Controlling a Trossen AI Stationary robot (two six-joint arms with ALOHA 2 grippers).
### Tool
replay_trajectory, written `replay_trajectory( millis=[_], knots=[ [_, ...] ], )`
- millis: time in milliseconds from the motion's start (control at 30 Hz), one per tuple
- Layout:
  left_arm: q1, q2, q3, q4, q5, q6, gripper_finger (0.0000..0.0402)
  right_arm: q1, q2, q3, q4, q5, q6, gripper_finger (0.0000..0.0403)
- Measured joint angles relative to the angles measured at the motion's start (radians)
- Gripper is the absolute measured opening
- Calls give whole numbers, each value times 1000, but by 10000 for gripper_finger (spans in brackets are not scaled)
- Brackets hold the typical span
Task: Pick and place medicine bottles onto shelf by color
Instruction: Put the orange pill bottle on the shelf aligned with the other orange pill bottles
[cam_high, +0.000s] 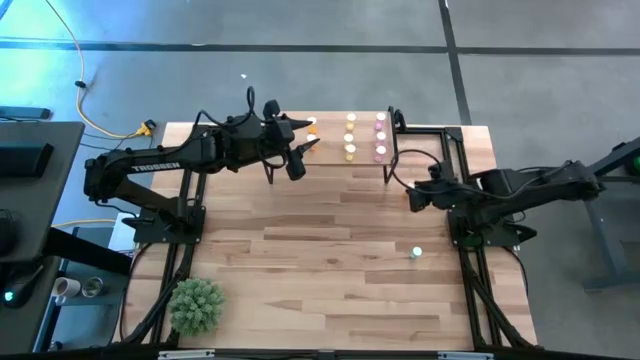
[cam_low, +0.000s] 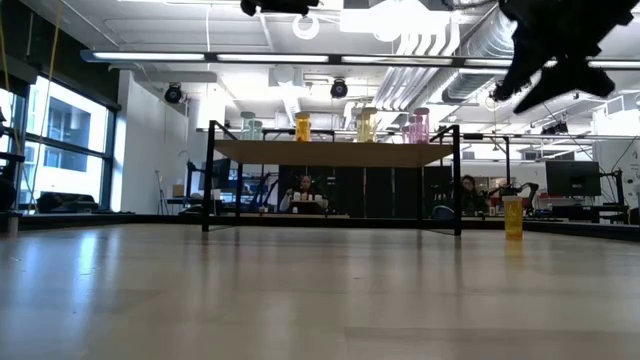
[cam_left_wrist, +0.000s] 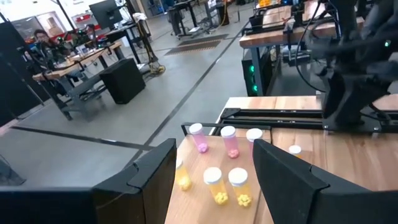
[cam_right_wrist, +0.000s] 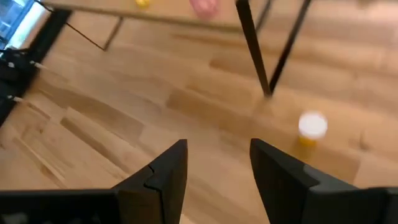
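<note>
Right gripper (cam_right_wrist: 214, 174), jaws part open and empty, hovers above an orange bottle (cam_right_wrist: 311, 127) at frame right; it should centre over the cap before descending.

The shelf (cam_high: 335, 150), a low light-wood top on thin black legs, carries upright white-capped bottles: pink ones (cam_high: 380, 135) at one end, yellow (cam_high: 350, 136) beside them, an orange (cam_high: 312, 127) farther along. An orange bottle (cam_right_wrist: 311, 127) stands just off the shelf's leg; a green one (cam_high: 416, 253) well away.
</note>
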Motion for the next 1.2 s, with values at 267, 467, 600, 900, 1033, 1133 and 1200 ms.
replay_trajectory(
  millis=[267,467,600,900,1033,1133,1200],
  knots=[
    [0,0,0,1,0,0,200,0,13,-117,17,-124,207,165],
    [0,0,0,1,0,0,200,0,32,-156,73,-158,223,165],
    [0,0,0,1,0,0,200,33,55,-160,104,-191,220,165],
    [0,0,0,1,-3,1,200,181,101,-161,134,-154,283,165],
    [0,0,0,1,-3,1,200,243,107,-161,119,-71,345,165],
    [0,0,0,1,-6,1,200,274,112,-161,101,-46,388,165],
    [0,0,0,1,-6,1,200,291,115,-161,71,-46,418,165]
  ],
)
